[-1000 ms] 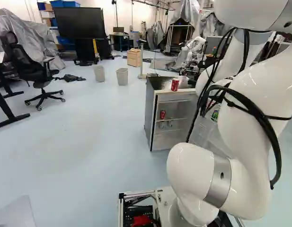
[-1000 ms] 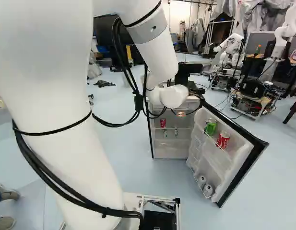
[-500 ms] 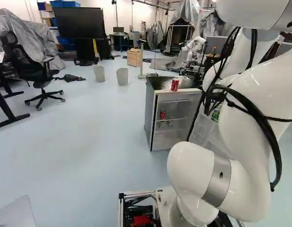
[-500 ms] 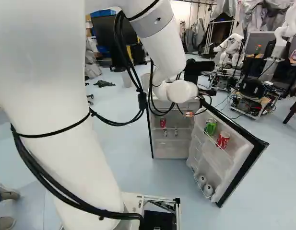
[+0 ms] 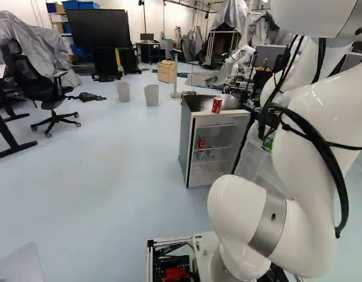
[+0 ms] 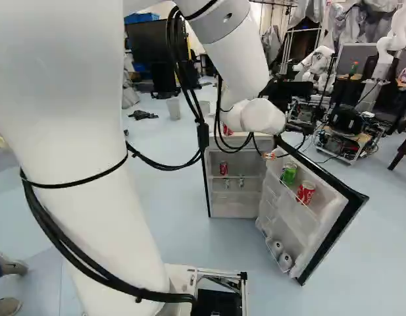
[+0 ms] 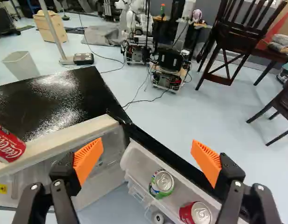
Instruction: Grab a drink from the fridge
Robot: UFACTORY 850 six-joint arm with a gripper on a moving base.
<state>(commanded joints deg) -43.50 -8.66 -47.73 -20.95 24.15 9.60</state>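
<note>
Cans of drink (image 6: 224, 168) stand inside the white-shelved fridge (image 5: 188, 144), a green can (image 7: 162, 181) and red can (image 7: 200, 213) in its open door (image 6: 300, 227), and another red can (image 7: 7, 145) on its glossy black top (image 7: 43, 100). Pale floor (image 5: 110, 194) runs past to a dark chair (image 7: 235, 37). The gripper (image 6: 287, 94) spreads wide, holding and touching nothing visible; the arm (image 6: 239, 62) reaches out with its wrist tilted down over the door.

Red can (image 7: 7, 144) on fridge top (image 7: 45, 100) part cut off by wrist view's edge, fridge door (image 6: 337, 227) mostly hidden behind arm (image 5: 313, 126) in L base view, arm's upper end cut off in both base views, sm. cans (image 6: 241, 182) inside too tiny to ID, far wooden chair (image 7: 225, 39) cut off in wrist view.
</note>
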